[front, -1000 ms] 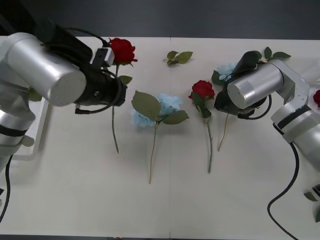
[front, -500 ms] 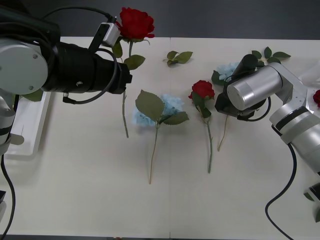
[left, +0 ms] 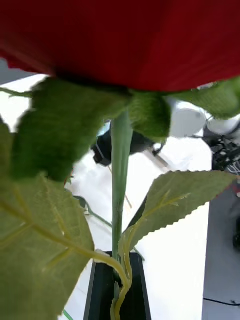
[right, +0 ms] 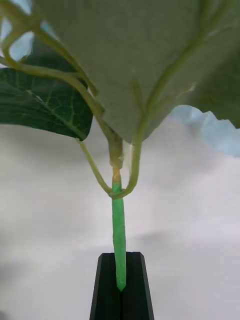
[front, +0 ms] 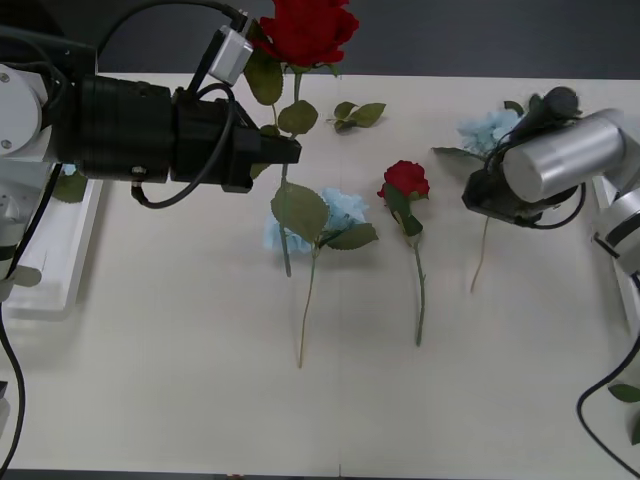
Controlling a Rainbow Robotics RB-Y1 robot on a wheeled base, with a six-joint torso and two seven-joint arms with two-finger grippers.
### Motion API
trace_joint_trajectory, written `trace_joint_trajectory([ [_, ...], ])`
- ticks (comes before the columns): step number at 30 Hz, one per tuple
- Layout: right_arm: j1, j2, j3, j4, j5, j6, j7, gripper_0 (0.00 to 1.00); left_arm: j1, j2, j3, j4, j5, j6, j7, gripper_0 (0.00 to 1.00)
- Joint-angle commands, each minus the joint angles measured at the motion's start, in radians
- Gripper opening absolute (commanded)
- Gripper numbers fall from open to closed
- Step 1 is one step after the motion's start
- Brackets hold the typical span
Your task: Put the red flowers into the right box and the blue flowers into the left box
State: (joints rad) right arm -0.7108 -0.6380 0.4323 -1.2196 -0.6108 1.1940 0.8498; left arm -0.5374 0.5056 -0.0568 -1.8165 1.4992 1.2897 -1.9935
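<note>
Left pincer (front: 285,150) is clamped on a rose (front: 305,28) stem, holding it up off the bench (front: 180,380) with the red head near the far edge and the stem tip hanging down over a blue flower (front: 335,212). Left wrist view shows the black fingers (left: 102,292) shut tight on that stem, right under the leaves. Right pincer (front: 480,190) is over on the right side, closed on the stem of another blue flower (front: 490,128), whose pale head sits just beyond the arm; right wrist view has the green stem pinched between the fingers (right: 134,290). Second rose (front: 405,180) lies flat on the bench between the two blue flowers. Left box (front: 60,270) sits at the left edge, behind the left arm. Loose leaf sprig (front: 358,114) near the far edge.
</note>
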Motion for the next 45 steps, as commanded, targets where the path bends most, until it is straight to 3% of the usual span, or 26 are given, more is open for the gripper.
trace_joint_trajectory([
  [1,-0.042,-0.187,-0.006,-0.058,-0.136,-0.001,0.201,0.00,-0.050,0.057,0.002,0.060,0.122,-0.007,-0.090,0.00],
  [7,-0.025,-0.282,-0.004,-0.060,-0.273,-0.002,0.339,0.00,-0.056,0.068,0.002,0.103,0.194,0.000,-0.122,0.00],
  [18,0.022,-0.285,0.000,-0.080,-0.264,-0.039,0.361,0.00,-0.079,0.073,-0.005,0.101,0.216,0.000,-0.022,0.00],
  [26,0.028,-0.284,0.143,-0.083,-0.219,-0.126,0.350,0.00,-0.095,0.071,-0.028,0.078,0.247,0.000,0.084,0.00],
  [32,0.028,-0.262,0.157,-0.052,-0.210,-0.136,0.357,0.00,-0.095,0.060,-0.032,0.074,0.247,0.005,0.116,0.00],
  [34,0.028,-0.261,0.158,-0.052,-0.210,-0.136,0.361,0.16,-0.093,0.060,-0.041,0.074,0.247,0.005,0.117,0.00],
  [38,0.030,-0.261,0.167,-0.052,-0.210,-0.137,0.373,0.65,-0.093,0.060,-0.048,0.074,0.248,0.005,0.117,0.00],
  [45,0.034,-0.275,0.177,-0.052,-0.224,-0.160,0.405,0.65,-0.093,0.060,-0.048,0.074,0.248,0.005,0.117,0.00],
])
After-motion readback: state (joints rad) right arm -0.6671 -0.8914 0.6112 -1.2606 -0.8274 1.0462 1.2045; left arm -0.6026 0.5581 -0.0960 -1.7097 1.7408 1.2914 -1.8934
